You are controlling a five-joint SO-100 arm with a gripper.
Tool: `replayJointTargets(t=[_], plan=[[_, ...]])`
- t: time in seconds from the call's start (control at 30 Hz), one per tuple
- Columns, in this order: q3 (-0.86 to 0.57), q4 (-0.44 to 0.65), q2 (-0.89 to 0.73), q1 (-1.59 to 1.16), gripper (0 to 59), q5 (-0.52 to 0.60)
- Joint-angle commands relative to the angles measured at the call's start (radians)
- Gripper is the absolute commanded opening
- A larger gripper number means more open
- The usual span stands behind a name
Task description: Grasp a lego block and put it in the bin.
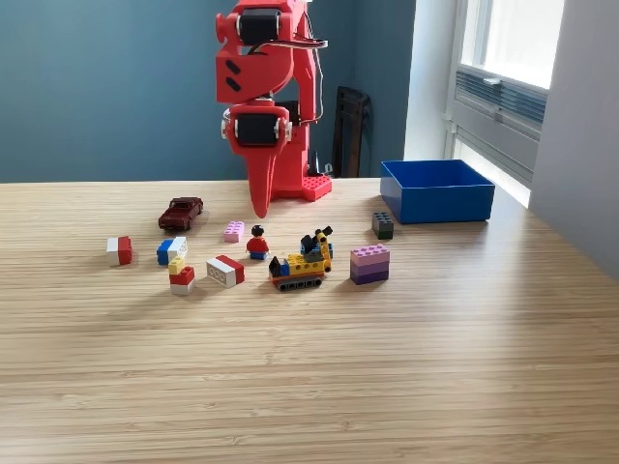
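The red arm is folded up at the back of the table. Its gripper point(259, 200) points straight down, shut and holding nothing, its tip just above the wood. Lego pieces lie in front of it: a pink brick point(234, 231), a minifigure point(257, 243), a red-and-white block point(120, 250), a blue-and-white block point(171, 250), a yellow, red and white stack point(181, 275), a white-and-red block point(225, 271), a yellow-and-black vehicle point(302, 261), a purple-and-pink stack point(369, 263) and a dark brick point(383, 224). The blue bin point(437, 200) stands at the back on the exterior view's right.
A dark red toy car point(181, 213) sits left of the gripper. The arm's red base point(311, 184) rests between the gripper and the bin. Behind the table are a dark chair point(350, 126) and a window point(503, 87) on the exterior view's right.
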Motion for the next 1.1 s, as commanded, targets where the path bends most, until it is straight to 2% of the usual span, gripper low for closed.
replayJointTargets(t=[0.03, 0.4, 0.8, 1.0, 1.1], plan=[[-0.061, -0.009, 0.066, 0.060, 0.1, 0.021], [-0.020, -0.006, 0.066, 0.238, 0.2, 0.069], [-0.015, -0.012, 0.054, 0.431, 0.3, 0.299], [-0.015, -0.017, 0.052, 0.442, 4.4, 0.385], [-0.018, -0.015, 0.051, 0.434, 11.0, 0.411]])
